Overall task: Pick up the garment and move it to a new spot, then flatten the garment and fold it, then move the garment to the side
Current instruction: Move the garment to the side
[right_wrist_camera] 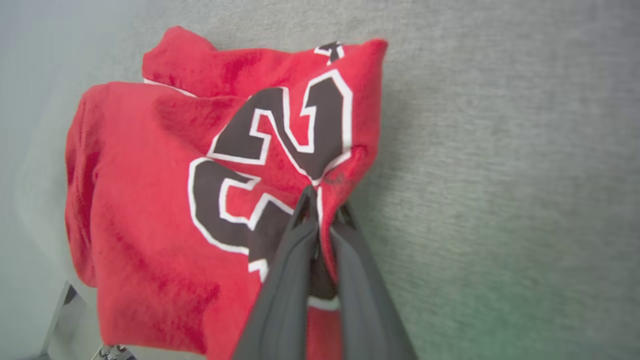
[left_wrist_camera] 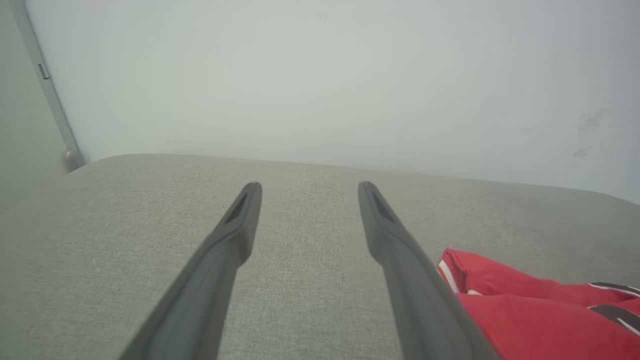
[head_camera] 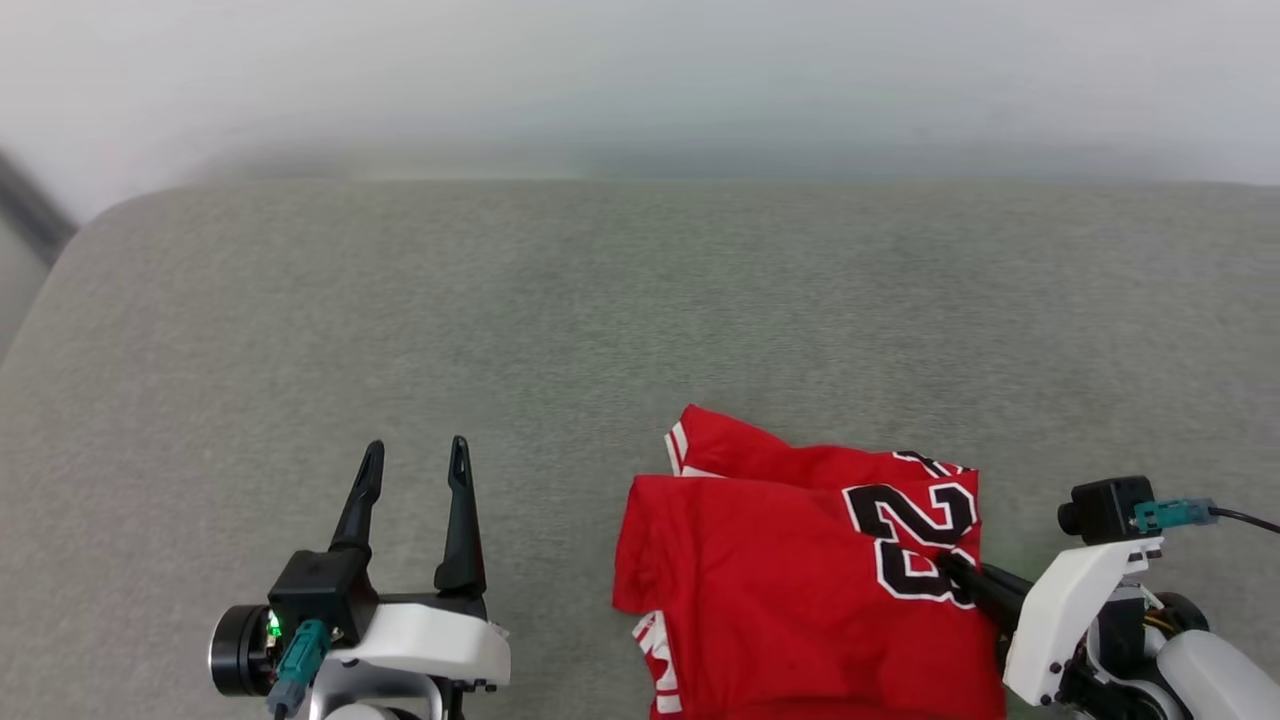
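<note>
The garment (head_camera: 790, 570) is a red shirt with a black, white-outlined "23", lying roughly folded on the grey cushioned surface at the lower right of the head view. My right gripper (head_camera: 950, 568) is shut on the garment's right edge by the number. In the right wrist view a ridge of red cloth is pinched between the two dark fingers of the right gripper (right_wrist_camera: 322, 202), on the garment (right_wrist_camera: 160, 200). My left gripper (head_camera: 415, 455) stands open over bare cushion, left of the garment. The left wrist view shows the left gripper (left_wrist_camera: 305, 187) with nothing between its fingers, and the garment (left_wrist_camera: 540, 315) at lower right.
The grey fabric surface (head_camera: 600, 330) stretches wide behind and left of the garment, with a rounded corner at the far left. A pale wall (left_wrist_camera: 320, 75) rises behind its far edge. A thin metal frame (right_wrist_camera: 55, 320) shows below the garment in the right wrist view.
</note>
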You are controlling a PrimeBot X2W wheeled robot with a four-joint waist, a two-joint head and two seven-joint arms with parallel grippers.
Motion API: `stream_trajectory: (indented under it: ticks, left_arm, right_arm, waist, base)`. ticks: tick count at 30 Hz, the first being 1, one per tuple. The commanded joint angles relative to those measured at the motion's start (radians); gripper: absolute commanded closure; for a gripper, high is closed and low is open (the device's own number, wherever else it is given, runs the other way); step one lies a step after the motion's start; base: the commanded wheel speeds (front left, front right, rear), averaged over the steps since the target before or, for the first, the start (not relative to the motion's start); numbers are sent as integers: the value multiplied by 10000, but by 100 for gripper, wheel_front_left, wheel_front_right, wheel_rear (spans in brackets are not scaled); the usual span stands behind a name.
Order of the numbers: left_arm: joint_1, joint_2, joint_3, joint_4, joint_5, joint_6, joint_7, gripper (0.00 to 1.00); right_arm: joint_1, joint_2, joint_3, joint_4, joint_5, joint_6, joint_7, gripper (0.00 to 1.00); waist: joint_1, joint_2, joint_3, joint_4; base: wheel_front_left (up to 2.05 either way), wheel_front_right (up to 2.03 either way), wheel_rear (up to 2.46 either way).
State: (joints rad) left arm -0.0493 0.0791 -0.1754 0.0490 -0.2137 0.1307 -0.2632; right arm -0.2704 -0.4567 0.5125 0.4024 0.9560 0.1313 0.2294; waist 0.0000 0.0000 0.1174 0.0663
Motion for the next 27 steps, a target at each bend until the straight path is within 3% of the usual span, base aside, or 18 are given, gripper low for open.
stream_trajectory:
  ticks: [1,8,16,19,27]
  left_arm:
    - [121,46,35,-68,86,-63,-20,0]
    - [215,124,-5,-82,115,-162,-18,0]
    - [-142,141,-189,-149,203,-206,1,0]
    - [-470,190,-321,-215,330,-238,112,0]
    - [-1474,413,-676,-650,802,-365,540,0]
  right_arm:
    - [-204,-112,-64,126,-395,-11,41,100]
    - [-410,-221,-588,431,-1583,-9,423,100]
    - [-1206,-57,-1125,633,-2152,-9,721,100]
    - [-1741,75,-1328,921,-2245,-9,536,100]
    - [-3474,214,-1773,2052,-2489,-9,-283,100]
  waist:
    - [0,0,-267,-675]
    - [0,0,-384,-2473]
    - [0,0,215,-4501]
    - [0,0,675,-4974]
    - [0,0,2168,-5376]
  base:
    - [0,0,0]
    - [0,0,0]
    - [0,0,0]
    - [0,0,0]
    - [0,0,0]
